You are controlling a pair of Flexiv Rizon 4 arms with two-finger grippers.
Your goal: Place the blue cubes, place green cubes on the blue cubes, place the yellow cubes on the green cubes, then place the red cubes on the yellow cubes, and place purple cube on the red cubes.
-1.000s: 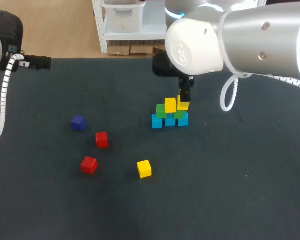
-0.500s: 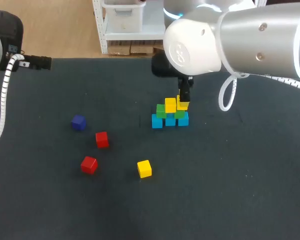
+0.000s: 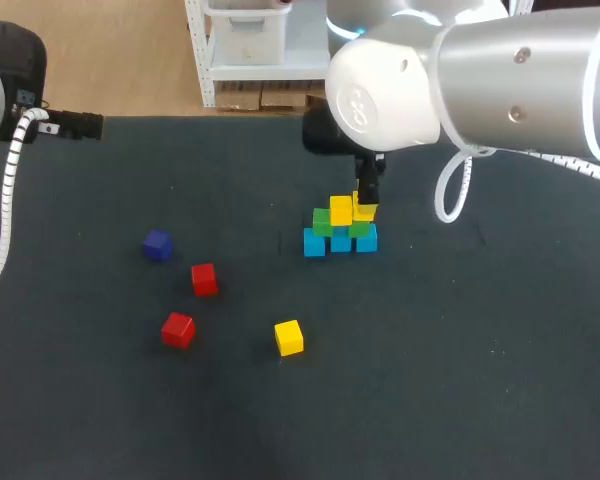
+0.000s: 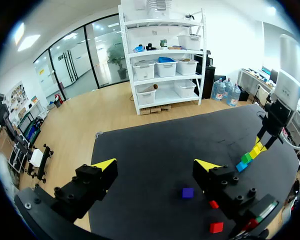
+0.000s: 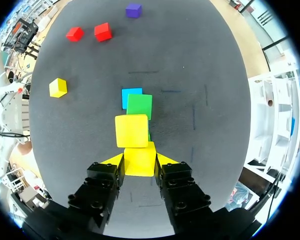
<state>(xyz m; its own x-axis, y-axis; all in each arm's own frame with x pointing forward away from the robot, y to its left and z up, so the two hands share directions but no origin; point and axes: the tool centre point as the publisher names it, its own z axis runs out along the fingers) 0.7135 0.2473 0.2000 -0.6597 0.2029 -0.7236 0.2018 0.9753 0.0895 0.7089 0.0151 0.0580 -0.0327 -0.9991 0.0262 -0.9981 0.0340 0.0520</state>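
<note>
The right arm comes in over the dark surface. The right claw is clamped on the gripped yellow cube, with a finger pressed to either side of it. That cube is at the right end of the small stack, directly above one of the green cubes. From here I cannot tell whether it rests on the green or hangs just clear of it. Right beside it, the second yellow cube sits on the green layer. The greens stand on the blue cubes, three of them side by side in a row on the surface.

Well away from the stack, toward the left side, the purple cube lies alone. The two red cubes are near it but closer to the robot, and they do not touch each other. The loose yellow cube lies off to the right of the nearer red one, by itself.

The left claw hangs back at the far-left corner of the surface, well apart from every cube. Its fingers are spread wide.
</note>
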